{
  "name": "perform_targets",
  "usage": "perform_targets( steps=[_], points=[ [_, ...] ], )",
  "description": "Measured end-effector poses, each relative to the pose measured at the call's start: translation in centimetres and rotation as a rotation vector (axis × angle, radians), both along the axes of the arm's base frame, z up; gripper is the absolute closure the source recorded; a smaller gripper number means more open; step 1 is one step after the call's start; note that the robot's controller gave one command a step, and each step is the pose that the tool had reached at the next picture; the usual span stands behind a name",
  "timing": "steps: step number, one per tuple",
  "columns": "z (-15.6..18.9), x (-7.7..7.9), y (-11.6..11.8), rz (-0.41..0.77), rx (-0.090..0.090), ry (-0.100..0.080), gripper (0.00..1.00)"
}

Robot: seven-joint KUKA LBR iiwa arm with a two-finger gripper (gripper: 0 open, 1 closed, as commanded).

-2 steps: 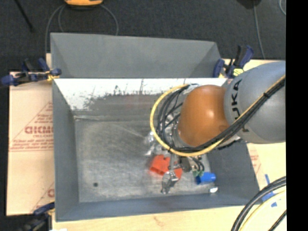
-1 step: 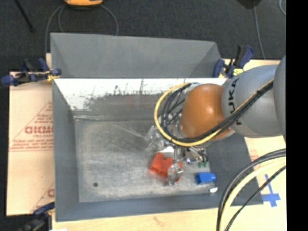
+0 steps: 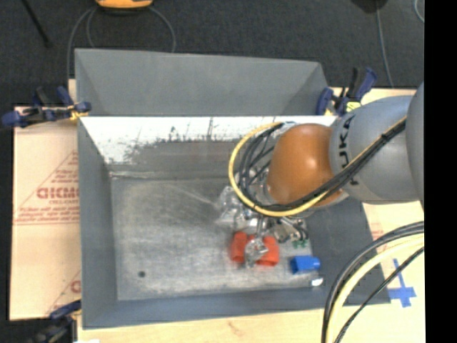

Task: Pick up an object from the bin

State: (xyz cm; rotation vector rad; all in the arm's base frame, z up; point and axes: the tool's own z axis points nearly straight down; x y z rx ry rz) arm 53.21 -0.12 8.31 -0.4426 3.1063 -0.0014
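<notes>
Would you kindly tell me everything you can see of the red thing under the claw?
The red thing is a small orange-red lump, plastic by its look, lying on the bin floor toward the near right, left of a blue block. The claw stands over it and its metal parts hide the middle, so red shows on both sides. Its full shape, and whether it is gripped, cannot be told.

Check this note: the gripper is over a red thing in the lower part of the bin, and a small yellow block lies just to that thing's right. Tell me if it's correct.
One detail is wrong: the block is blue, not yellow. The camera view shows the gripper over the red thing in the lower part of the bin, and a small blue block lies just to that thing's right.
</notes>
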Motion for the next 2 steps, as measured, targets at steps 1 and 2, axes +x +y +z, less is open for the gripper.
perform_targets(
  steps=[1,2],
  points=[
    [9.6,-1.5,0.1,-0.036,-0.001,-0.006,1.00],
    [19.6,-2.9,0.7,-0.039,-0.001,-0.008,1.00]
  ],
)
